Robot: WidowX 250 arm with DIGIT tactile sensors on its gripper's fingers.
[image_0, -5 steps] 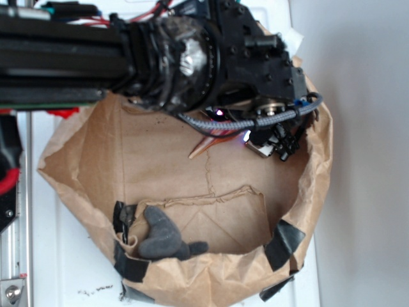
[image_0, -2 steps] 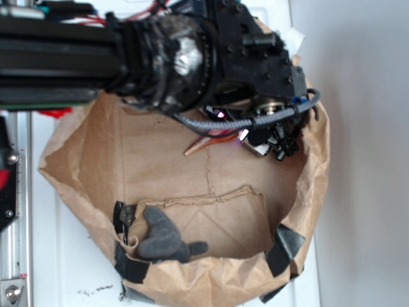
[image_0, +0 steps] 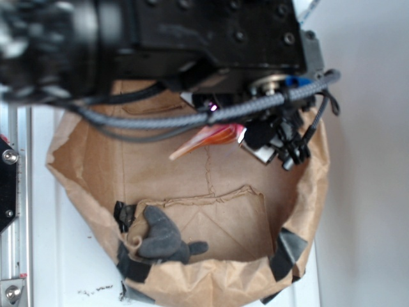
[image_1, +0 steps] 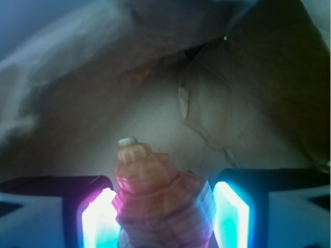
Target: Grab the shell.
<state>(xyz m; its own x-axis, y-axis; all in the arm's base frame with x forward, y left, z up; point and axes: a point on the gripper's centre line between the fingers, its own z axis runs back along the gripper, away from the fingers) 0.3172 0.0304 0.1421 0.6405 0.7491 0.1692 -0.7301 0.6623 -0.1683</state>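
The shell [image_1: 163,199] is orange-tan and ribbed, with its pointed spire sticking up between the two glowing pads [image_1: 98,219] of my gripper [image_1: 163,212], which is shut on it. In the exterior view the shell's [image_0: 203,139] long tapering tail pokes out to the left from under the black wrist, held above the floor of the brown paper bag [image_0: 211,185]. The arm hides the fingers themselves in that view.
The paper bag's crumpled walls [image_0: 316,173] ring the work area, patched with black tape [image_0: 289,251]. A dark grey soft lump [image_0: 163,238] lies at the bag's front left. A metal rail [image_0: 13,243] runs along the left edge of the white table.
The arm has come up toward the camera and looms larger. The shell has risen with it, and its tail now reaches further left and shows more.
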